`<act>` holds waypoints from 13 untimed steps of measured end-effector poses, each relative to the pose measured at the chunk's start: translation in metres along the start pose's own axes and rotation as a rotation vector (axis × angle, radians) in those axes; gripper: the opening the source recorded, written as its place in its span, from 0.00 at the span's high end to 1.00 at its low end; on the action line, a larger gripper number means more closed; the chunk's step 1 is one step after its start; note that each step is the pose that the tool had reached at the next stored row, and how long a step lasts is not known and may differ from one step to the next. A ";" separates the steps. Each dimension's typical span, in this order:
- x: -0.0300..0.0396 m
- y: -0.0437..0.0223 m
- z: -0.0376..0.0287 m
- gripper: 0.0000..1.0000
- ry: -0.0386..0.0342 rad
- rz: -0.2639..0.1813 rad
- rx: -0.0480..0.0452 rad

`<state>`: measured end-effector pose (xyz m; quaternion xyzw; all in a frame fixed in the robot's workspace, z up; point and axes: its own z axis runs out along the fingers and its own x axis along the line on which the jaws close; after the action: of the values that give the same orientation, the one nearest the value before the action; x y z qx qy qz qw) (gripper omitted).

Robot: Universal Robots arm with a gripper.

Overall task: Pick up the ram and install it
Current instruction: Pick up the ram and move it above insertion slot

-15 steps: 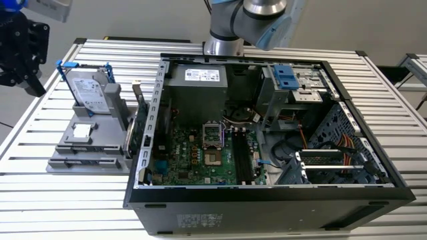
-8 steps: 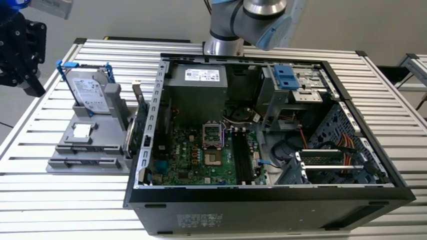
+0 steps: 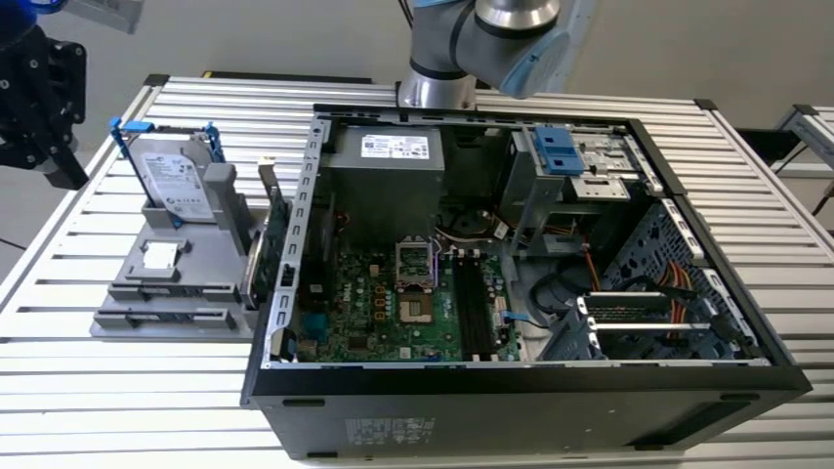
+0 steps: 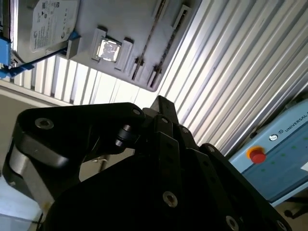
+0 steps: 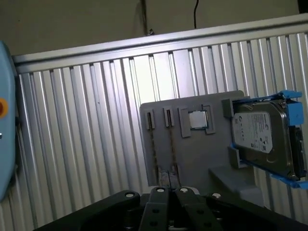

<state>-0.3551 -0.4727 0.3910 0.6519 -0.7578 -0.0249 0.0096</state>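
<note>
My black gripper hangs high over the table's edge on the exterior view's left, away from the open computer case. In both wrist views its fingers meet at the tip, shut, with nothing seen between them. Below it lies the grey fixture, whose two narrow slots each hold a thin ram stick on edge. The ram is in view. I cannot tell whether anything sits in the dark memory slots on the motherboard.
A silver hard drive in a blue frame and a small square chip sit on the fixture. A green card stands between fixture and case. A blue box with a red button stands beside the slatted table.
</note>
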 end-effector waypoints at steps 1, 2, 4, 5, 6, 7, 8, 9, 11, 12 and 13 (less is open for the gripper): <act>0.0000 0.0000 0.0000 1.00 0.0004 -0.008 -0.0001; 0.0000 0.0000 0.0000 1.00 0.0008 -0.016 -0.0002; 0.0000 0.0000 0.0000 1.00 0.0016 -0.031 -0.0005; 0.0000 0.0000 0.0000 1.00 0.0018 -0.036 -0.0006; 0.0000 0.0000 0.0000 1.00 0.0026 -0.050 -0.0008; 0.0000 0.0000 0.0001 1.00 0.0006 -0.055 0.0175; 0.0000 0.0000 0.0003 1.00 -0.0014 -0.060 0.0343; 0.0000 0.0000 0.0003 1.00 -0.0021 -0.063 0.0408; 0.0000 -0.0001 0.0003 1.00 -0.0025 -0.070 0.0466; -0.0001 -0.0001 0.0005 1.00 -0.0027 -0.074 0.0484; -0.0001 -0.0001 0.0006 1.00 -0.0029 -0.079 0.0500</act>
<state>-0.3550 -0.4726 0.3904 0.6814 -0.7318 -0.0073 -0.0087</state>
